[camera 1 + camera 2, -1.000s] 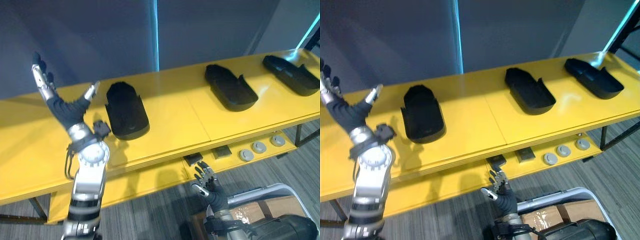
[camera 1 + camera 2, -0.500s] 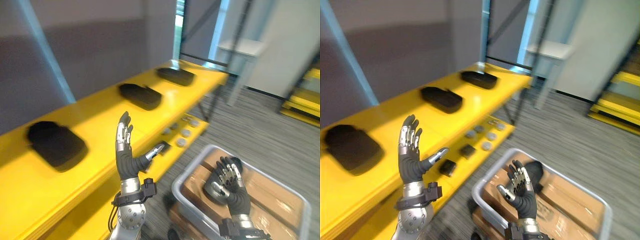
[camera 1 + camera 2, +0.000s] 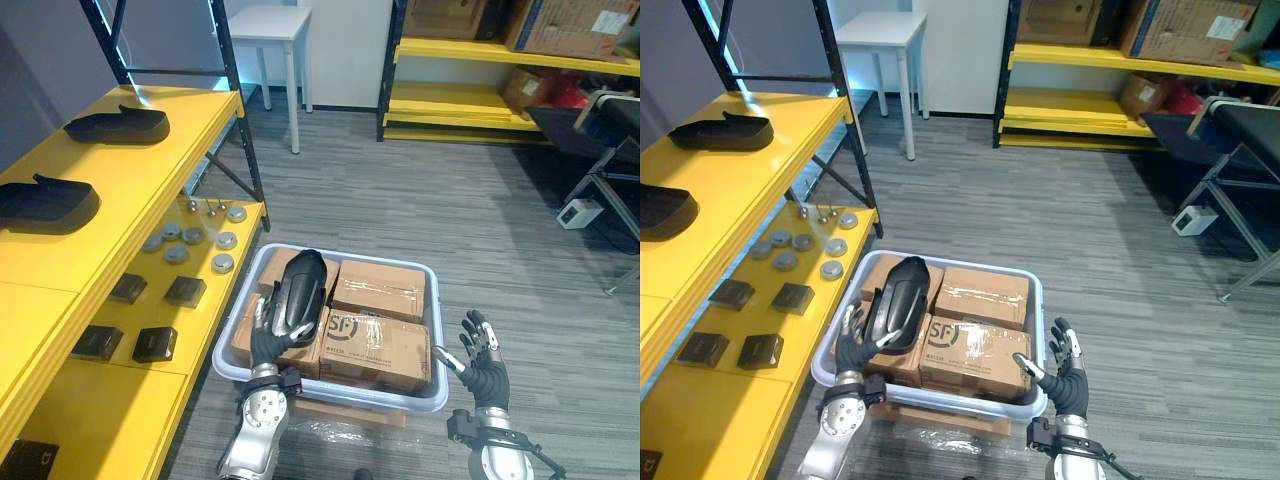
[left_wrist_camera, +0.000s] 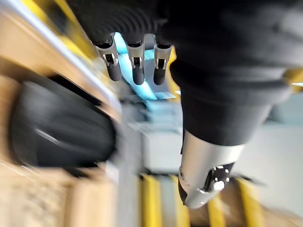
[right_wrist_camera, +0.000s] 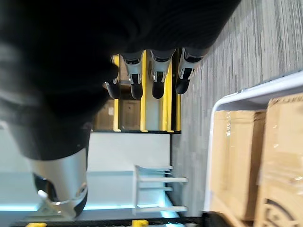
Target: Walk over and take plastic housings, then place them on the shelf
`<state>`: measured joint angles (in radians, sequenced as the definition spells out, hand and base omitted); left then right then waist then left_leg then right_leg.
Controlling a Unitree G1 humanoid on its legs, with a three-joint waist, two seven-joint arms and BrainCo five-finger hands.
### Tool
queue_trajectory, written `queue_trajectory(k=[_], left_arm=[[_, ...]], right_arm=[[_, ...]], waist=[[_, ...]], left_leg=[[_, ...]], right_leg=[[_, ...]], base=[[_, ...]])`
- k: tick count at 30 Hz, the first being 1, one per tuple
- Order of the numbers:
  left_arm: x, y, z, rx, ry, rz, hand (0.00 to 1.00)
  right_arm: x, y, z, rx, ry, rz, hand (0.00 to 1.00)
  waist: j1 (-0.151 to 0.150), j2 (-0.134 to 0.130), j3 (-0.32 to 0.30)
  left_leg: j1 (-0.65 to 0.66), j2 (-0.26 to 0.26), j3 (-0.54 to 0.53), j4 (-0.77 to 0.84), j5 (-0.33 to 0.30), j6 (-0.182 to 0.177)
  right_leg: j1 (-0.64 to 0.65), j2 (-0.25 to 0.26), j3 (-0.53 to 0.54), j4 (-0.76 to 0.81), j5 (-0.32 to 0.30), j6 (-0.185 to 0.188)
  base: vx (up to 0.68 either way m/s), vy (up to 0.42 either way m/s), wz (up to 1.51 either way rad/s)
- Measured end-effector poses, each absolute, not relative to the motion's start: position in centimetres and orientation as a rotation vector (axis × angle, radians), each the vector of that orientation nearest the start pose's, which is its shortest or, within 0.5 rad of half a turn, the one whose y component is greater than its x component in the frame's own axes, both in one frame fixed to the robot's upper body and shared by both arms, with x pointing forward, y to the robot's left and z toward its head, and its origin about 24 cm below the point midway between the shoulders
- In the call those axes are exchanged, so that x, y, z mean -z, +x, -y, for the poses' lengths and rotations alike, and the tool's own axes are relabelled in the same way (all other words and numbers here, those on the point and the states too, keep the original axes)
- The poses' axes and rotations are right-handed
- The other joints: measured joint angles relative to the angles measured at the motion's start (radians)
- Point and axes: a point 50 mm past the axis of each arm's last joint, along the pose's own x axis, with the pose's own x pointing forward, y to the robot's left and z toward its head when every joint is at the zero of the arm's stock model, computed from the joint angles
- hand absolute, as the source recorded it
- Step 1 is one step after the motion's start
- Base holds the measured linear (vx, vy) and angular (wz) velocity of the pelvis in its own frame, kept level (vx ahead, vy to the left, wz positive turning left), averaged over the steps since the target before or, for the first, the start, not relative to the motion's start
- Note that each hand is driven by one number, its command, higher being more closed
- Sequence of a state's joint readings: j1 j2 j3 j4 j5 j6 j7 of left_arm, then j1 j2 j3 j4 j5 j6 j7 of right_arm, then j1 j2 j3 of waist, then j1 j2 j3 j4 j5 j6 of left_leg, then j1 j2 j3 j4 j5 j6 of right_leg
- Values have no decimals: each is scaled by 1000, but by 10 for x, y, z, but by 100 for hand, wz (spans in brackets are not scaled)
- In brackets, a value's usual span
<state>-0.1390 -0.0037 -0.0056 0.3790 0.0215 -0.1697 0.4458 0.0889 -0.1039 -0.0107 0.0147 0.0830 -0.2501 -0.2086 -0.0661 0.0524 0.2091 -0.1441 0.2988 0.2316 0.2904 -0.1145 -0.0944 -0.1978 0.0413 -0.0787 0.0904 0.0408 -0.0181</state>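
A black plastic housing [image 3: 297,293] lies tilted on the cardboard boxes [image 3: 376,335] in a grey tub [image 3: 428,330]. My left hand [image 3: 853,346] is right by the housing's near end, with straight spread fingers [image 4: 135,63] and the thumb [image 4: 204,185] apart. I cannot tell whether it touches the housing. To the right of the tub, my right hand [image 3: 482,367] hovers open and holds nothing. Two more black housings [image 3: 118,123] [image 3: 45,203] rest on the yellow shelf [image 3: 140,165] at the left.
The shelf's lower level [image 3: 120,340] holds small black blocks [image 3: 155,343] and grey discs [image 3: 190,240]. A white table [image 3: 268,25] stands at the back, and yellow racks [image 3: 470,60] with boxes beyond it. A dark chair [image 3: 605,140] is at the right. Grey carpet lies between them.
The camera has swung from the shelf to the tub on the floor. My left hand has come down from a raised pose to the housing in the tub. My right hand now hovers beside the tub.
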Motion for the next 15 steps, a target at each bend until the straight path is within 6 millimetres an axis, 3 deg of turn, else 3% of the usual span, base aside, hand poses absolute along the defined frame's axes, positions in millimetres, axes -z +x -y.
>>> queue_trajectory(k=[2,4,5,6,9,13,15], left_arm=[[12,261,-173,-481,49,-150,0],[22,252,-184,-535,57,-197,0],[31,243,-192,-569,73,-232,0],[35,239,-194,-577,81,-254,0],[53,216,-204,-608,112,-338,0],[69,204,-199,-583,131,-413,0],[73,202,-197,-573,131,-433,0]], right_arm=[[-42,253,188,264,-44,128,0],[-49,274,188,289,-73,139,0],[-54,287,187,313,-77,140,0],[-56,293,186,322,-74,144,0],[-82,326,176,336,-97,185,0],[-123,360,189,512,-65,214,0],[-143,368,194,573,-41,252,0]], waist=[[24,-1,25],[51,10,55],[81,7,60],[90,5,64],[129,15,104],[164,25,155],[166,24,183]], left_leg=[[-70,-38,-79,47,-4,3],[-90,-82,-99,-42,9,12],[-82,-103,-105,-98,53,-13],[-79,-117,-101,-123,70,-7],[-85,-166,-107,-162,108,14],[-106,-202,-132,-154,113,21],[-114,-212,-142,-154,115,24]], right_leg=[[5,-31,-25,-10,5,-5],[3,-51,-47,-14,8,2],[-14,-60,-44,-17,14,15],[-15,-69,-46,-32,21,24],[-7,-113,-55,-89,55,52],[8,-145,-78,-120,74,70],[4,-154,-81,-120,77,74]], base=[[-33,41,52],[-39,123,42],[-21,136,25],[20,131,18],[47,113,22],[50,102,23],[16,72,12]])
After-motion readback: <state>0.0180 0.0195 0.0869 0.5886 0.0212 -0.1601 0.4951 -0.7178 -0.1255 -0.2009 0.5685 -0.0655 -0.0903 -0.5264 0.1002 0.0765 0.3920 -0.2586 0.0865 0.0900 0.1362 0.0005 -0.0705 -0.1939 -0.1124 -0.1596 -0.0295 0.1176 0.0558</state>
